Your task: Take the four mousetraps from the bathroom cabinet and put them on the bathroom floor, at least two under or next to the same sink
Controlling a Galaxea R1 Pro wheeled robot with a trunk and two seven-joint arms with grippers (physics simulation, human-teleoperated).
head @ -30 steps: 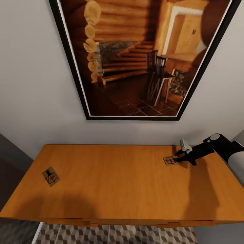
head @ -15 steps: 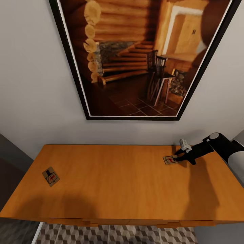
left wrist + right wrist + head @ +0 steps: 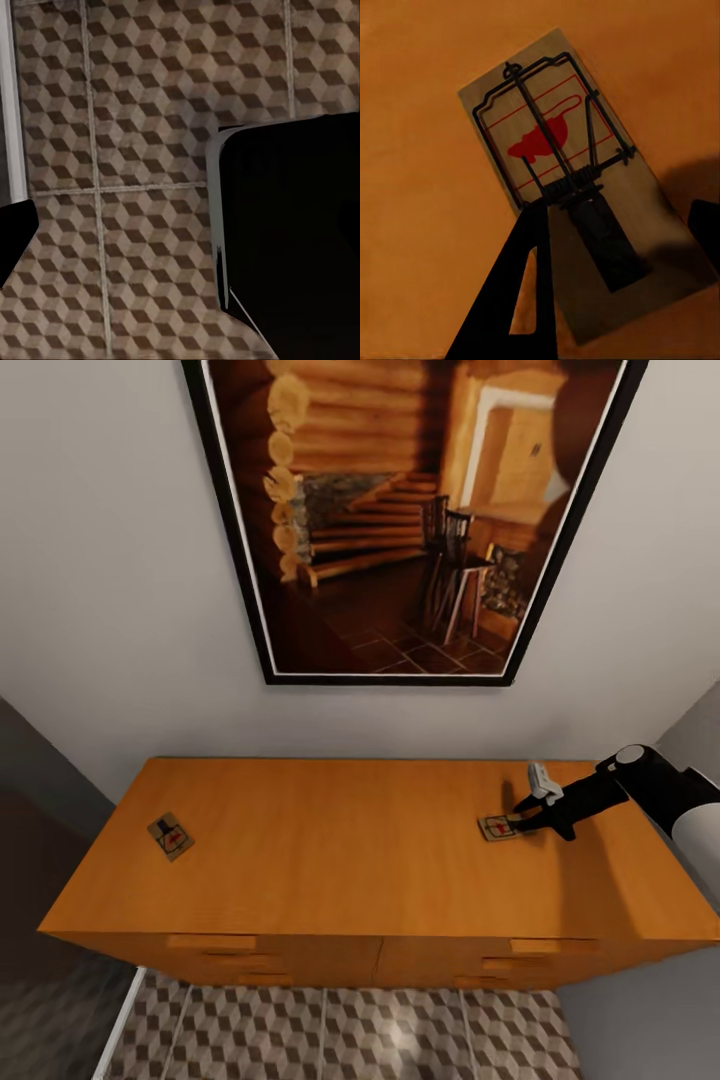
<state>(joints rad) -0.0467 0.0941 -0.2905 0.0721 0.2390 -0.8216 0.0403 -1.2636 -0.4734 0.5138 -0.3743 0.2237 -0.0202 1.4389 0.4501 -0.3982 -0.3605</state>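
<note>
Overhead, the head view looks down on the orange-brown cabinet (image 3: 340,860), set against a pale wall under a black-framed picture (image 3: 400,510) of a log interior. Two mousetraps show, well apart: one mousetrap flat on the cabinet's top near its left end, the other mousetrap (image 3: 498,826) held above it near its right end. Drawer fronts show along the cabinet's front edge, and below them a strip of cube-patterned bathroom floor (image 3: 330,1035).

Right arm reaches in from the right; the right gripper (image 3: 523,819) sits at the right-hand trap. Right wrist view: that trap (image 3: 577,202) shows close, tan board, dark wire, red mouse mark. One dark finger (image 3: 521,292) overlaps the board's edge, the other finger (image 3: 705,225) is against the opposite side; jaws closed on the trap, gripping it.

Left wrist view: cube tiles (image 3: 112,150) with pale grout lines, and a large dark body with a pale rim. Left gripper's state cannot be told.
</note>
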